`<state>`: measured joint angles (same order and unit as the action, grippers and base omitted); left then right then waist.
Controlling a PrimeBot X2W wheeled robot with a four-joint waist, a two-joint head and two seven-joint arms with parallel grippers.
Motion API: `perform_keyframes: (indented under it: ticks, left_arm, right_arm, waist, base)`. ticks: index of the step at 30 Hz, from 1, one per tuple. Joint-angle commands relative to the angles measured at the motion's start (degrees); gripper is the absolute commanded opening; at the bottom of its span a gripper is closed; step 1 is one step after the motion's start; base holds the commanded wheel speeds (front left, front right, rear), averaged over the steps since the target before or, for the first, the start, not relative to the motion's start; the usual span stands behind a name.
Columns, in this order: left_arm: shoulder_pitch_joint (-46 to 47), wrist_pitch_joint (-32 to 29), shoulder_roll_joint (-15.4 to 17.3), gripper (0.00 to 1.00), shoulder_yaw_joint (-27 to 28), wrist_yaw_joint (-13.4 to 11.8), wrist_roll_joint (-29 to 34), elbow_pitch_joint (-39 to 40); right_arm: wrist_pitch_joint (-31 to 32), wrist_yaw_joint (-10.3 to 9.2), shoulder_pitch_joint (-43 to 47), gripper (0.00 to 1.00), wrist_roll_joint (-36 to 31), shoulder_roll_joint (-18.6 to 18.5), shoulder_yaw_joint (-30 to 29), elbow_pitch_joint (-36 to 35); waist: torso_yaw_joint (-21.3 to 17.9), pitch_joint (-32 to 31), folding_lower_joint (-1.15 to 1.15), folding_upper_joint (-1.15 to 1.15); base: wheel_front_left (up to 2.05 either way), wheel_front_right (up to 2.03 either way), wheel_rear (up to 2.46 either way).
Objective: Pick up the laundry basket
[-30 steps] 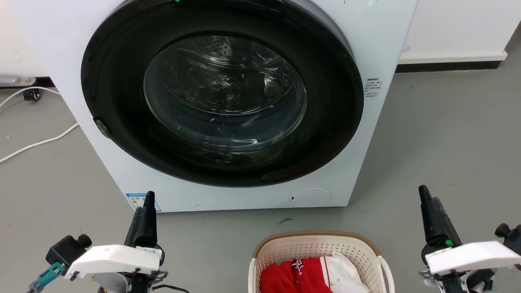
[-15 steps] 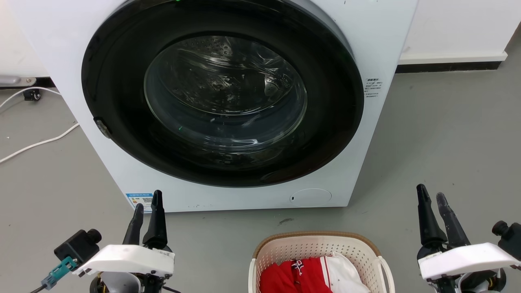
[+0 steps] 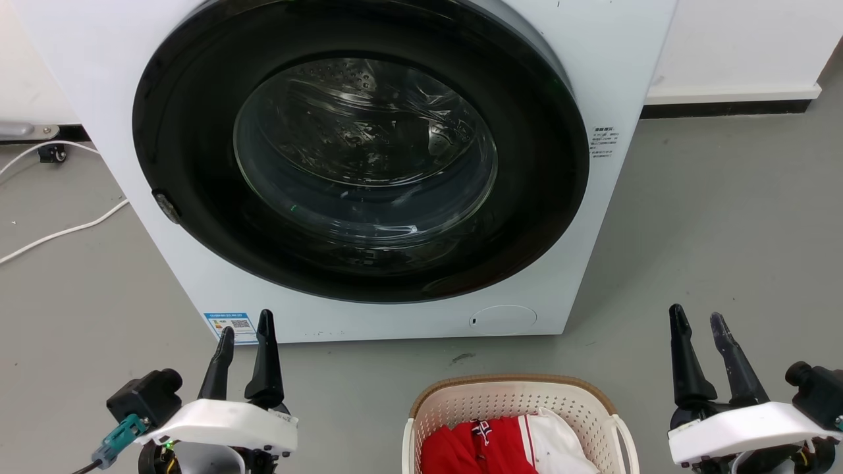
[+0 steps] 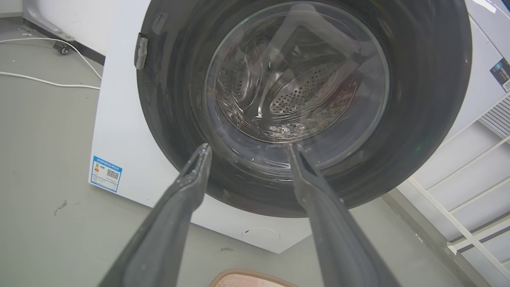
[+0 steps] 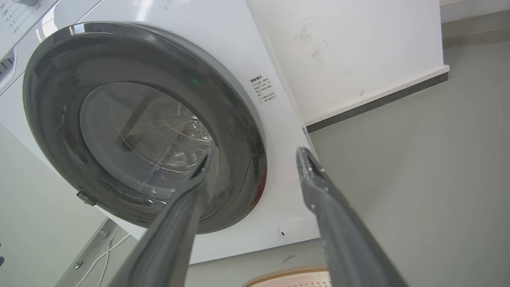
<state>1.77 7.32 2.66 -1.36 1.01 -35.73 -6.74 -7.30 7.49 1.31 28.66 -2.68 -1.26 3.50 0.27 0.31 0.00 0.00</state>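
Cream-white perforated plastic, brown woven-look rim: the laundry basket (image 3: 514, 380), nearest item and our reference for all that follows. It stands upright on the grey floor (image 3: 711, 217), cut by the lower edge of the head view, holding a red garment (image 3: 471, 447) and a white garment (image 3: 560, 444). A loop handle (image 3: 624, 431) shows on its right side. We judge it untouched, not yet lifted.

Next, the left pincer (image 3: 245, 322): well left of the basket, apart from it. Its two dark fingers (image 3: 267, 355) stand partly spread with a clear gap; it is empty and touches nothing.

Then the right pincer (image 3: 696, 313): right of the basket, just past the loop handle, apart from it. Spread about as much, likewise empty, touching nothing.

Placement note: we read the pincers as flanking the basket, one to each side, because its handles sit at its sides. A two-armed lift looks intended, and both would have to come down and inward first.

Beyond the basket: the white washing machine (image 3: 395, 322), round dark door (image 3: 362, 151) shut. Both wrist views look at it between parted fingers, with the basket's rim at their bottom edge.

Far left of the basket: a white cable (image 3: 59, 232) on the floor.

Farthest, beyond and right of the basket: a white wall (image 3: 737, 39) with dark skirting (image 3: 724, 105).
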Motion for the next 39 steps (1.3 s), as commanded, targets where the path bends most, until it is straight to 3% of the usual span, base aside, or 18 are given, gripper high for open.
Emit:
perform_keyframes:
  ticks: [1,26,39]
  left_arm:
    - [0.0,0.7,0.2,1.00,-0.2,0.0,2.0,0.8]
    - [-1.0,4.2,0.3,1.00,-2.3,-0.5,15.8,-0.5]
    - [-1.5,5.7,0.3,1.00,-3.0,-0.6,20.6,-1.1]
  right_arm:
    - [-0.7,0.00,0.0,1.00,-2.1,-0.2,0.2,-1.1]
    - [-4.2,0.00,1.6,1.00,-15.1,-0.3,0.4,-1.9]
    - [-5.7,-0.01,2.5,1.00,-18.5,-0.3,0.3,-2.1]
  waist:
    - [0.0,0.0,0.00,0.00]
    - [0.0,0.0,0.00,0.00]
    - [0.1,-0.1,0.00,0.00]
  base:
    - [0.00,0.00,0.00]
    - [0.00,0.00,0.00]
    - [0.00,0.00,0.00]
